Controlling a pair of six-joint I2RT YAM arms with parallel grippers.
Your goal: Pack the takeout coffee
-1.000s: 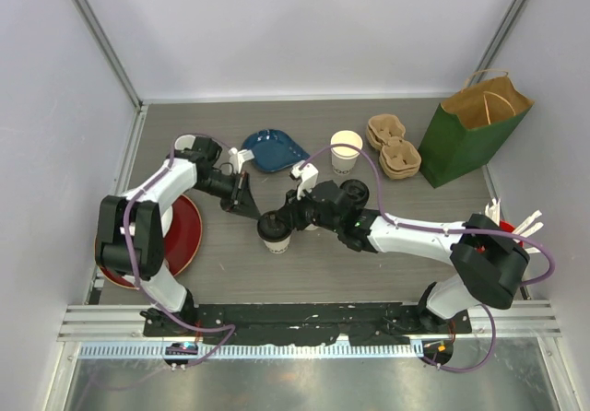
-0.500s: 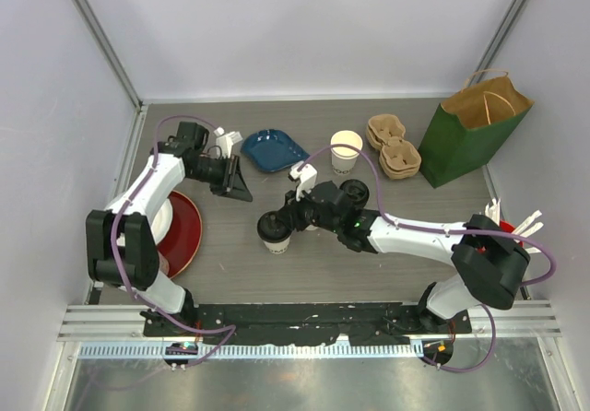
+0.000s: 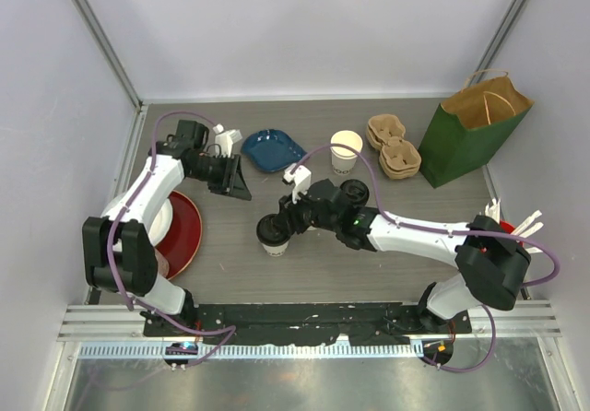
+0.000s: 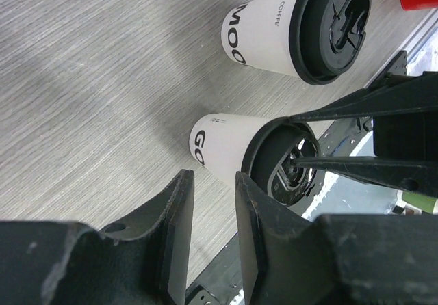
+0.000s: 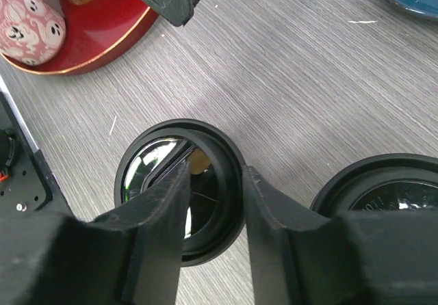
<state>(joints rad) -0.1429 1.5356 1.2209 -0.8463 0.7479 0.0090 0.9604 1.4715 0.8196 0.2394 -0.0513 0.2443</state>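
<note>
A takeout coffee cup (image 3: 272,234), cream-white with a black lid, stands upright on the grey table at centre. My right gripper (image 3: 281,222) hangs just over it. In the right wrist view that gripper (image 5: 216,171) is open and straddles the lid's (image 5: 147,161) near rim, one finger over the lid top and one outside it. A second lidded cup (image 4: 263,35) stands close behind the first, and its lid (image 5: 383,189) shows at the right edge. My left gripper (image 3: 241,188) is apart, up-left of the first cup (image 4: 219,144). That gripper (image 4: 212,178) is open and empty.
A green paper bag (image 3: 470,135) stands open at the back right, with stacked pulp cup carriers (image 3: 395,148) beside it. An unlidded cream cup (image 3: 347,148) and a blue dish (image 3: 272,148) sit at the back. A red plate (image 3: 180,231) holds a pink patterned cup (image 5: 27,24).
My left arm has drawn back from the cup toward the back left, and its jaws have parted. The right gripper's jaws have widened over the lid. The cup stays put.
</note>
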